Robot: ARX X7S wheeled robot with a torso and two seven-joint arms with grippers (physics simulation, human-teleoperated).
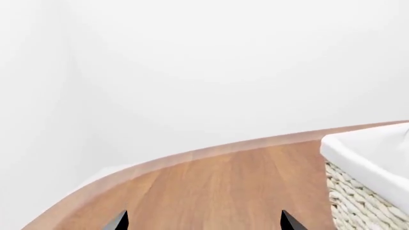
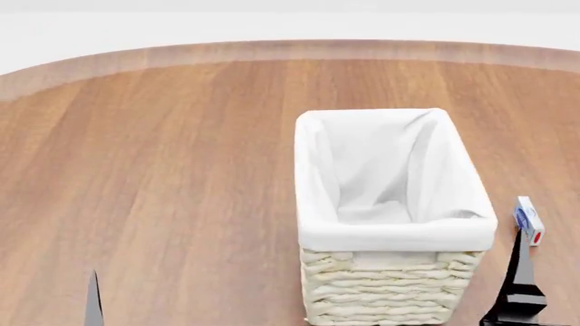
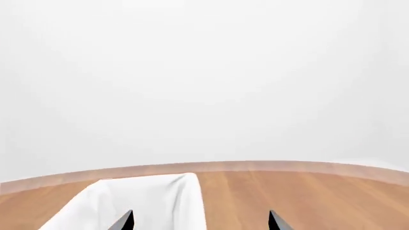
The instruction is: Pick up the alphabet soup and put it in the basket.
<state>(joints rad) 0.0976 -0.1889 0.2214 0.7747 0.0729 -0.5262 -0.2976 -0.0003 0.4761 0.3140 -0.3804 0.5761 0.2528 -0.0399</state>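
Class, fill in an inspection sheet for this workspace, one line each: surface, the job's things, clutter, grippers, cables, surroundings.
Surface: round-edged wooden table, bare wood around the basket.
Job's things: basket, woven wicker with white cloth lining, upright, nothing seen inside. Alphabet soup: not seen in any view.
Clutter: small white box with blue and red markings just right of the basket.
Grippers: left gripper and right gripper both have jaws apart, holding nothing; only the fingertips show.
Cables: nothing seen.
Surroundings: plain white background beyond the table edge.
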